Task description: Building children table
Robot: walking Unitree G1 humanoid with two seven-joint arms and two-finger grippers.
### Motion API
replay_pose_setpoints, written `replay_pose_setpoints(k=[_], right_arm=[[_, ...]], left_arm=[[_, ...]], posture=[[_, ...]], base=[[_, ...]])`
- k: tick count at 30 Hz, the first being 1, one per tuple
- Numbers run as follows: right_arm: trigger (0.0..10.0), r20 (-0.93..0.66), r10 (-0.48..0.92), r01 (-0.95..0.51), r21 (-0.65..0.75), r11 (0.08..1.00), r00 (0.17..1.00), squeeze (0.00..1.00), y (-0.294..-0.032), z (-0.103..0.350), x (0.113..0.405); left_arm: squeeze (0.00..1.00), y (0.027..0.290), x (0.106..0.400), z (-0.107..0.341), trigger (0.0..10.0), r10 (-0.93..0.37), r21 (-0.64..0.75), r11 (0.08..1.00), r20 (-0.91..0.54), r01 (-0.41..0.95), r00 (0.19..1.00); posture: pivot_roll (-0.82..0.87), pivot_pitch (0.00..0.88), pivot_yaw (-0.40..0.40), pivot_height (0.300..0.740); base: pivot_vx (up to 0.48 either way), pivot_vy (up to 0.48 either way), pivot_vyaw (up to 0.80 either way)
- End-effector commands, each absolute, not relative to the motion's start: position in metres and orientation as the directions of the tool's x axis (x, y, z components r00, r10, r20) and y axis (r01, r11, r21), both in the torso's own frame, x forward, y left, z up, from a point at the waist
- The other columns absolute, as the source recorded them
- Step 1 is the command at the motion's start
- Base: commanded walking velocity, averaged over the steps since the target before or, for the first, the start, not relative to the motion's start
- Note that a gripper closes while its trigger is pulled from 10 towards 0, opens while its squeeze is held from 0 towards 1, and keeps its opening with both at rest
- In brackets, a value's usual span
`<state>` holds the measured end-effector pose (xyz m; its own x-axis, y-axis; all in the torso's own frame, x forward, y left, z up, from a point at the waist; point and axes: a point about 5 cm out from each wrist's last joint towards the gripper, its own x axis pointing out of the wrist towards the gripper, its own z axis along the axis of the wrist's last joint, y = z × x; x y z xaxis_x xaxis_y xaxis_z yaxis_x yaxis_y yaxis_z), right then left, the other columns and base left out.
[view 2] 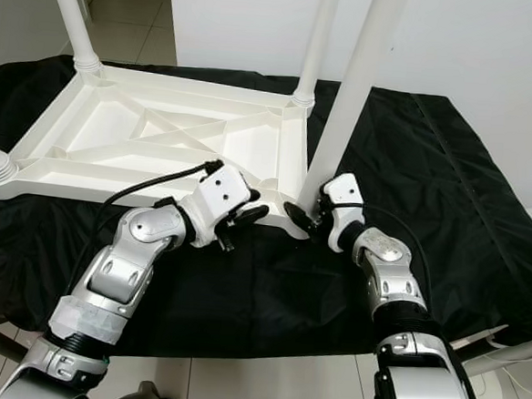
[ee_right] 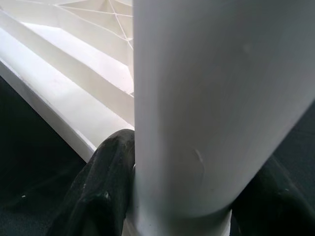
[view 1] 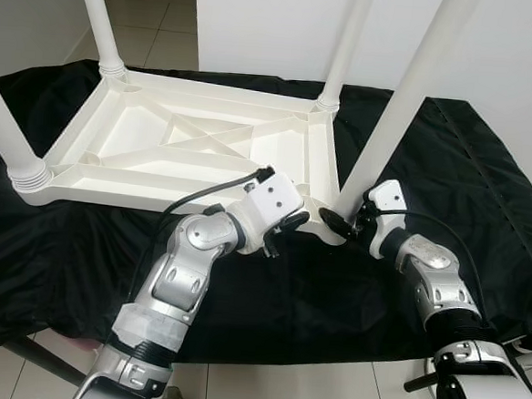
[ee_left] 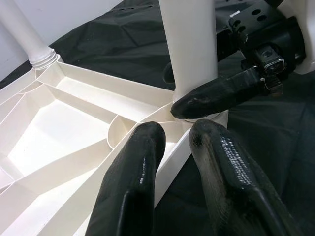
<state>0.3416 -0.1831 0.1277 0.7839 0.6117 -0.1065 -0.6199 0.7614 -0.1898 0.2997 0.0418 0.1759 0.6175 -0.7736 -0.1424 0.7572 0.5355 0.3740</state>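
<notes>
**Fourth leg gripped at its socket**

We see the white children's table top lying upside down on a black cloth, filling the upper left and centre of the head view. 4 legs stand up from its corners. The near-right leg rises from lower centre toward the upper right, its long axis leaning slightly right.

Our right gripper is clamped on this leg just above the corner socket, 1 finger on each side. Our left gripper hovers just beside that corner, in the centre of the frame, its fingers slightly apart and holding nothing.

We judge the right arm is the one placed to seat the leg: it lies straight ahead between its fingers, so the push or twist should follow the leg's axis down into the socket.
</notes>
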Motion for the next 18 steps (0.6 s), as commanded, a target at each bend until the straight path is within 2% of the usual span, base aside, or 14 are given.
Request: replay_pose_setpoints(k=[1, 4, 5, 6, 7, 8, 9, 13, 16, 18], right_arm=[[0.0, -0.154, 0.609, -0.627, -0.165, 0.761, 0.778, 0.0, -0.1829, 0.1163, 0.3391], [0.0, -0.151, 0.592, -0.61, -0.144, 0.779, 0.792, 0.0, -0.1846, 0.1146, 0.3379], [2.8, -0.145, 0.581, -0.598, -0.143, 0.789, 0.801, 0.0, -0.1852, 0.1146, 0.3379], [2.8, -0.145, 0.581, -0.598, -0.143, 0.789, 0.801, 0.0, -0.1852, 0.1146, 0.3379], [7.8, -0.14, 0.57, -0.586, -0.139, 0.798, 0.81, 0.0, -0.1856, 0.1147, 0.3379], [7.8, -0.14, 0.57, -0.586, -0.139, 0.798, 0.81, 0.0, -0.1856, 0.1147, 0.3379], [10.0, -0.151, 0.543, -0.562, -0.145, 0.815, 0.826, 0.0, -0.1863, 0.1136, 0.3386], [10.0, -0.16, 0.44, -0.46, -0.119, 0.88, 0.883, 0.0, -0.1853, 0.1112, 0.3409], [10.0, -0.158, 0.425, -0.443, -0.111, 0.89, 0.892, 0.0, -0.1846, 0.1112, 0.3411], [10.0, -0.138, 0.336, -0.347, -0.064, 0.936, 0.932, 0.0, -0.1784, 0.1122, 0.3398]], left_arm=[[0.0, 0.0439, 0.3034, 0.1796, 10.0, -0.694, 0.398, 0.634, -0.086, 0.663, 0.715], [0.0, 0.0427, 0.3037, 0.1796, 10.0, -0.698, 0.396, 0.631, -0.086, 0.668, 0.711], [0.0, 0.0424, 0.3035, 0.1797, 10.0, -0.699, 0.395, 0.63, -0.085, 0.668, 0.71], [0.0, 0.0424, 0.3035, 0.1797, 10.0, -0.699, 0.395, 0.63, -0.085, 0.668, 0.71], [0.0, 0.0423, 0.3035, 0.1797, 10.0, -0.7, 0.395, 0.63, -0.086, 0.669, 0.709], [0.0, 0.0423, 0.3035, 0.1797, 10.0, -0.7, 0.395, 0.63, -0.086, 0.669, 0.709], [0.0, 0.0423, 0.3034, 0.1795, 10.0, -0.7, 0.395, 0.629, -0.086, 0.67, 0.709], [0.0, 0.0424, 0.3037, 0.1789, 10.0, -0.699, 0.394, 0.629, -0.088, 0.67, 0.709], [0.0, 0.0425, 0.3039, 0.1788, 10.0, -0.699, 0.394, 0.63, -0.088, 0.669, 0.71], [0.0, 0.0426, 0.3037, 0.1788, 10.0, -0.697, 0.393, 0.632, -0.087, 0.668, 0.711]], posture=[[-0.05, 0.0, -0.029, 0.74], [-0.06, 0.0, -0.022, 0.74], [-0.06, 0.0, -0.021, 0.74], [-0.06, 0.0, -0.021, 0.74], [-0.06, 0.0, -0.021, 0.74], [-0.06, 0.0, -0.021, 0.74], [-0.06, 0.0, -0.02, 0.74], [-0.06, 0.0, -0.022, 0.74], [-0.06, 0.0, -0.022, 0.74], [-0.06, 0.0, -0.026, 0.74]], base=[[0.0, 0.0, 0.0], [0.0, 0.0, 0.0], [0.0, 0.0, 0.0], [0.0, 0.0, 0.0], [0.0, 0.0, 0.0], [0.0, 0.0, 0.0], [0.0, 0.0, 0.0], [0.0, 0.0, 0.0], [0.0, 0.0, 0.0], [0.0, 0.0, 0.0]])
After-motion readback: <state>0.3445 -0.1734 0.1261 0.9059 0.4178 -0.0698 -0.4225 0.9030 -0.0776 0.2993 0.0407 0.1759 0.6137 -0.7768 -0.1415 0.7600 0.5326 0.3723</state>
